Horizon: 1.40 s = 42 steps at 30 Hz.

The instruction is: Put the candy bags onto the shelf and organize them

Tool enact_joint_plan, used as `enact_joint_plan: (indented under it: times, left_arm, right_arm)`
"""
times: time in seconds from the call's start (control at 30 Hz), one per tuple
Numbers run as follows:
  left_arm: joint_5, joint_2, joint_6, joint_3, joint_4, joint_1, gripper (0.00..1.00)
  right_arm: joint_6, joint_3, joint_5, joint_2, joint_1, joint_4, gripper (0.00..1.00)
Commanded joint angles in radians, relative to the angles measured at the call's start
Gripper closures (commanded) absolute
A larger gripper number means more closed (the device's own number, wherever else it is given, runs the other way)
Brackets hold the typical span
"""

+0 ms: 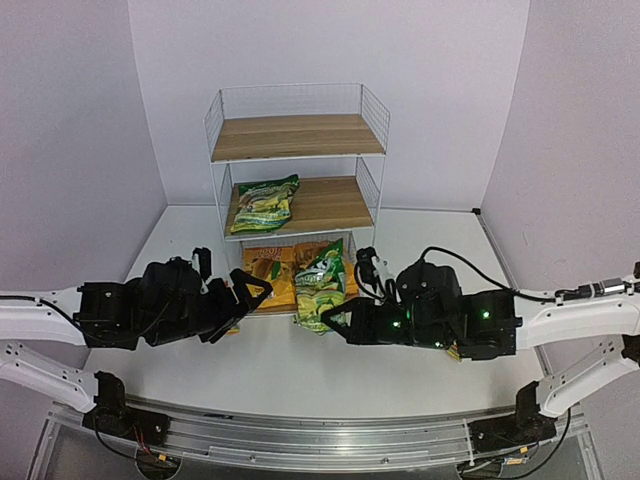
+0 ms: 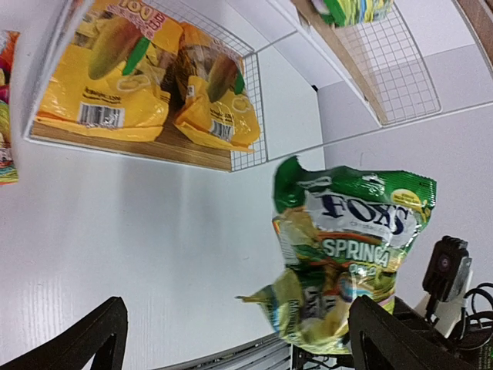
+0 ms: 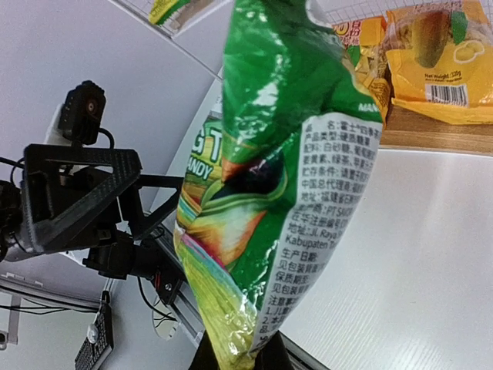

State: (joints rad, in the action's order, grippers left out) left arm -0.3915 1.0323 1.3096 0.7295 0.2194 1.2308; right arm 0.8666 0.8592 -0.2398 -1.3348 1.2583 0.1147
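The right end effector (image 1: 335, 322) is clamped narrow on the bottom edge of a green candy bag (image 3: 269, 177), which stands upright above it, off the surface (image 1: 300, 370). The left end effector (image 1: 248, 292) sits just to the left of that bag, spread wide with nothing between its fingers (image 2: 85, 339).

Straight beyond the right end effector is the shelf (image 1: 300, 135). Its bottom tier is already filled by two yellow-orange bags (image 1: 268, 275), and a second green bag (image 1: 265, 203) lies higher up and to the left on the middle tier.

The main risk, as I judge it, is the grip. Only a thin strip of glossy film is pinched, and the pouch is top-heavy, so it could fold over or slide out during a lift. Its loose top could catch the middle board's edge or the wire frame if raised too close. Pushed in carelessly, it may shove the other green bag. The two end effectors are also near enough to clash.
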Motion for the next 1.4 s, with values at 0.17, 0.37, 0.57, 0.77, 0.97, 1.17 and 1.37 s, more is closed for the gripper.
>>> enact_joint_plan:
  times: [0.17, 0.37, 0.57, 0.77, 0.97, 1.17, 1.37]
  left_arm:
    - [-0.144, -0.193, 0.02, 0.021, 0.313, 0.003, 0.0]
    - [-0.156, -0.204, -0.029, 0.042, 0.311, 0.002, 0.0]
    - [-0.164, -0.171, -0.06, 0.07, 0.31, 0.002, 0.0]
    - [-0.16, -0.178, -0.061, 0.055, 0.294, 0.002, 0.0]
    - [-0.168, -0.195, -0.061, 0.044, 0.293, 0.002, 0.0]
    - [-0.157, -0.193, -0.053, 0.04, 0.283, 0.002, 0.0]
    - [-0.137, -0.181, -0.054, 0.038, 0.274, 0.002, 0.0]
  right_arm:
    - [-0.176, 0.282, -0.015, 0.071, -0.01, -0.247, 1.0]
    - [-0.145, 0.389, 0.148, -0.002, -0.187, -0.249, 1.0]
    - [-0.151, 0.499, 0.26, -0.118, -0.313, -0.232, 1.0]
    - [-0.113, 0.554, 0.323, -0.212, -0.402, -0.185, 1.0]
    - [-0.112, 0.581, 0.3, -0.259, -0.414, -0.171, 0.97]
    - [-0.096, 0.531, 0.168, -0.218, -0.444, -0.193, 0.87]
    - [-0.062, 0.454, 0.009, -0.128, -0.446, -0.297, 0.7]
